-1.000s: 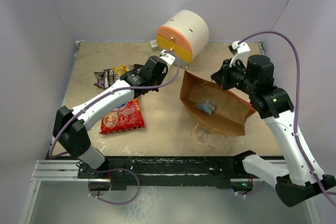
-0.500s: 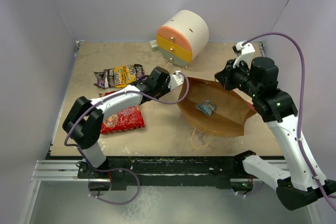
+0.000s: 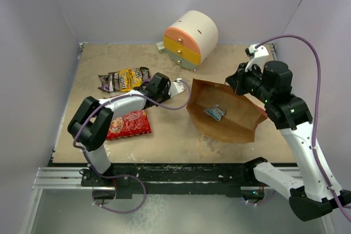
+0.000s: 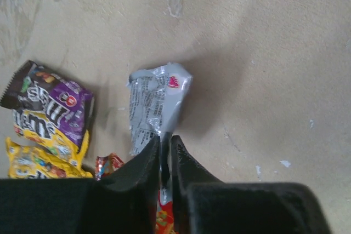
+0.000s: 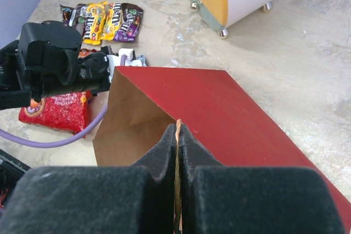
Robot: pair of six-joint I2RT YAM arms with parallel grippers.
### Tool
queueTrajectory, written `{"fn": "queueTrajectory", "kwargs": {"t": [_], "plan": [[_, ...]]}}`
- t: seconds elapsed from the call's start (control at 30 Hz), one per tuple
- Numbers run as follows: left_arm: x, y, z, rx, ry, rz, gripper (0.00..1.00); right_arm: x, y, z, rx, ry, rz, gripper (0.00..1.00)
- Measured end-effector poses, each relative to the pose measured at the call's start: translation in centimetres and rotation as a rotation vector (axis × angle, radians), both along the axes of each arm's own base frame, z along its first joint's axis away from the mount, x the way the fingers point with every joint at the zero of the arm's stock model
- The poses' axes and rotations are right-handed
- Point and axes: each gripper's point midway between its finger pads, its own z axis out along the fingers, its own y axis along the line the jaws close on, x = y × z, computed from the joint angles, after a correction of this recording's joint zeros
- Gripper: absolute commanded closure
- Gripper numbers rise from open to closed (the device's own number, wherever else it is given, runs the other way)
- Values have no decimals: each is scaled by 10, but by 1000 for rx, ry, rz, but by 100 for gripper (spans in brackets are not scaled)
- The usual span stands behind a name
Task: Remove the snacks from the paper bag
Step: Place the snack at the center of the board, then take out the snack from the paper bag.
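Note:
My left gripper [image 3: 175, 87] is just opening to let go of a crinkly silver-grey foil packet [image 4: 157, 105] at the table, just left of the paper bag's mouth. The paper bag [image 3: 227, 119] lies on its side, red outside [image 5: 219, 113], brown inside. My right gripper [image 5: 176, 131] is shut on its thin string handle and lifts the upper edge, which keeps the mouth open. A second foil packet [image 3: 215, 112] lies inside the bag. The red crisp packet [image 3: 129, 124] and the yellow, brown and purple candy packets [image 3: 125, 79] lie on the table to the left.
The round white cabinet [image 3: 189, 36] with orange-yellow drawers stands at the back, behind the bag. The bag's other string handle [image 3: 211, 143] lies loose on the table in front of it. Grey walls close in the left, back and right sides.
My left gripper has swung from beside the cabinet down to the bag's mouth, then a little left and lower. The bag's mouth has shifted slightly. The right gripper still holds the handle.

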Motion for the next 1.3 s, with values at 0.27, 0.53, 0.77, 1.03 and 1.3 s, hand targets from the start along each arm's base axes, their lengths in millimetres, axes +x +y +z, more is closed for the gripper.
{"fn": "queueTrajectory", "kwargs": {"t": [0.27, 0.53, 0.77, 1.03, 1.3], "plan": [[-10, 10, 9, -38, 28, 78, 43, 0, 1, -1, 12, 9, -3, 100], [-43, 15, 140, -410, -96, 194, 39, -5, 21, -8, 45, 57, 102, 100], [-104, -4, 216, -846, -18, 179, 39, -18, 38, -26, 101, 126, 204, 100], [-181, -68, 236, -1071, 176, 40, 38, -38, 68, -42, 240, 227, 350, 100], [-229, -124, 226, -1057, 226, -93, 44, -43, 71, -41, 315, 253, 331, 100]]}}
